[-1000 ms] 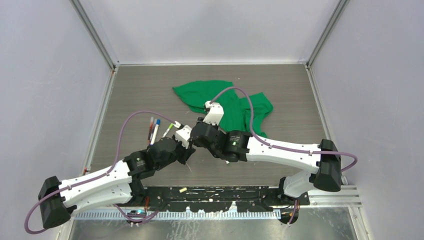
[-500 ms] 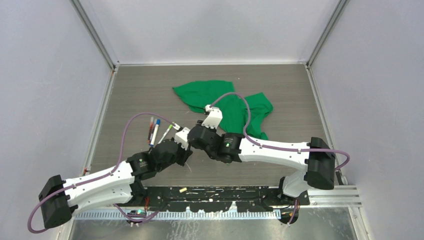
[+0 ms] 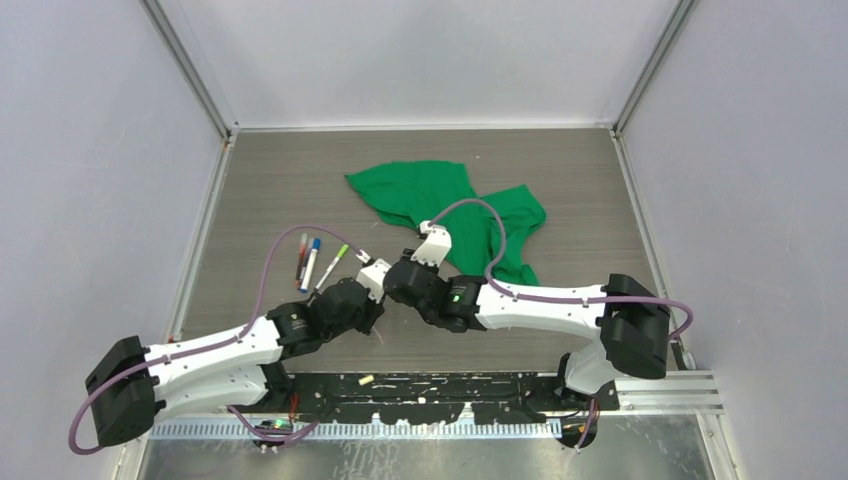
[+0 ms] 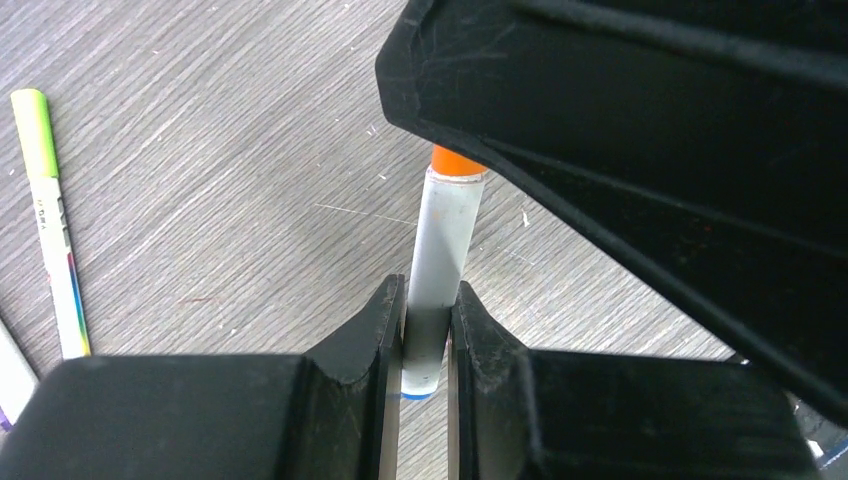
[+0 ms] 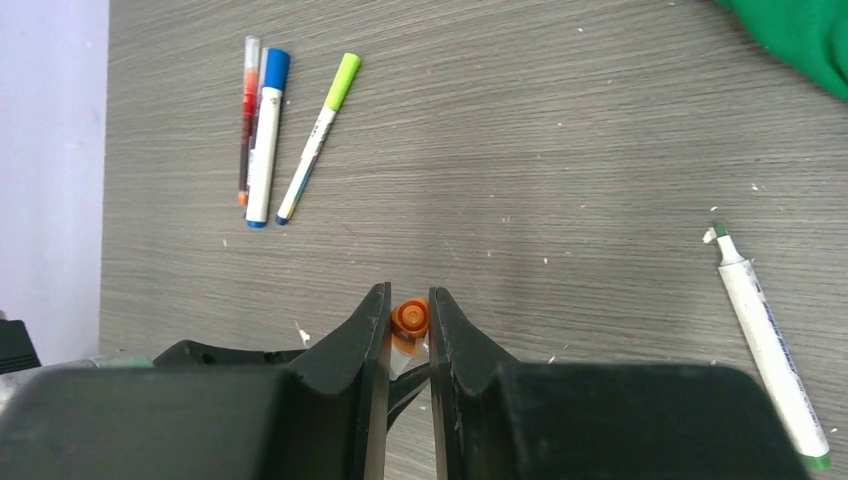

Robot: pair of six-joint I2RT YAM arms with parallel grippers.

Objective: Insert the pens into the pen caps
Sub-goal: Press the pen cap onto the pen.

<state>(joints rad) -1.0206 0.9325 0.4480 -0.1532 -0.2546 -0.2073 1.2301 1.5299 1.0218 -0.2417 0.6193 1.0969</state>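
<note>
Orange-tipped pen (image 4: 445, 240) sits clamped in left pincer (image 4: 425, 325), jaws nearly shut on its grey barrel; right pincer (image 5: 409, 298) closed tight on orange cap (image 5: 409, 320). Both meet over surface (image 3: 580, 180) just left of green cloth (image 3: 440, 195), on its near side. 4 capped pens (image 5: 264, 150) lie farther left of cloth & 1 green-tipped pen (image 5: 768, 345) nr it

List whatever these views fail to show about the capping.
- Right wrist view: the right gripper covers the orange cap's sides.
- Left wrist view: the right gripper's black body hides where the pen, clamped in the left gripper, meets the cap.
- Top view: the left arm and right arm cover the joint entirely.
</note>
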